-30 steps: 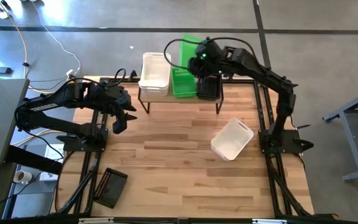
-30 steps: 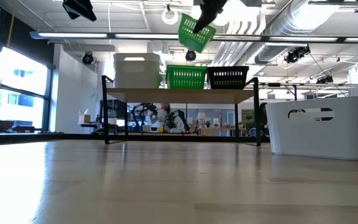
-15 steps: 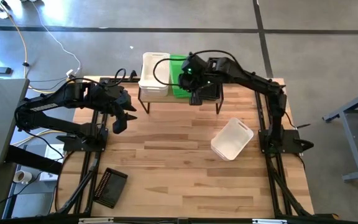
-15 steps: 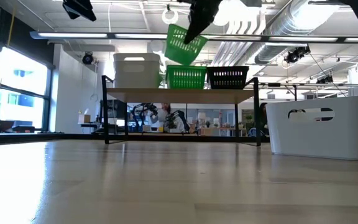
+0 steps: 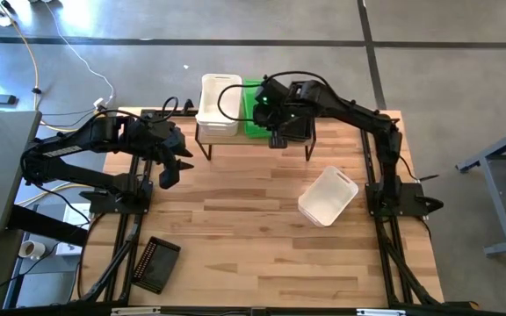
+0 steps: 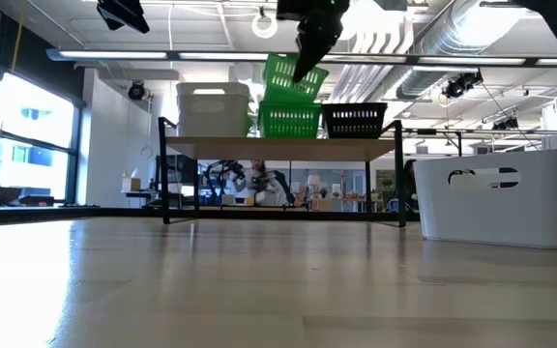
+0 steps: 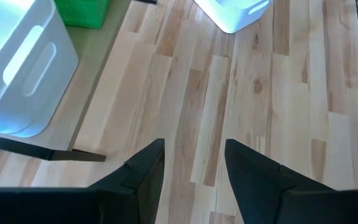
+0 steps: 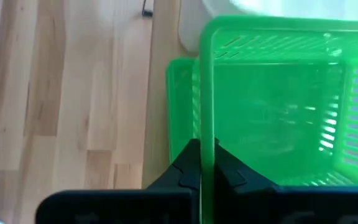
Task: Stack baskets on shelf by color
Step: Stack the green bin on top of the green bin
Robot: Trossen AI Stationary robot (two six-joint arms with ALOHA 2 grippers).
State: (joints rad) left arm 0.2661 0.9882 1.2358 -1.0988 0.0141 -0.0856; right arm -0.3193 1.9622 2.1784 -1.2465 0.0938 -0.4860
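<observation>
Right gripper (image 6: 309, 43) clamped on rim of tilted green basket (image 6: 291, 77) — held just above second green basket (image 6: 289, 120) at shelf (image 5: 253, 139) middle, table's 12 o'clock. White stack (image 5: 219, 105) beside at 9, black basket (image 6: 355, 120) at 3. Left gripper (image 5: 172, 164) hovers at table's 9 o'clock edge, fingers apart, empty. Loose white basket (image 5: 328, 196) toward 3 o'clock side; another black basket (image 5: 153, 263) at 7 o'clock corner.

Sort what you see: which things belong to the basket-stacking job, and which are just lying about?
Job: shelf; white stack; green basket in right hand; green one on shelf; black baskets; loose white basket.

Lying about: floor cables; tape roll.
</observation>
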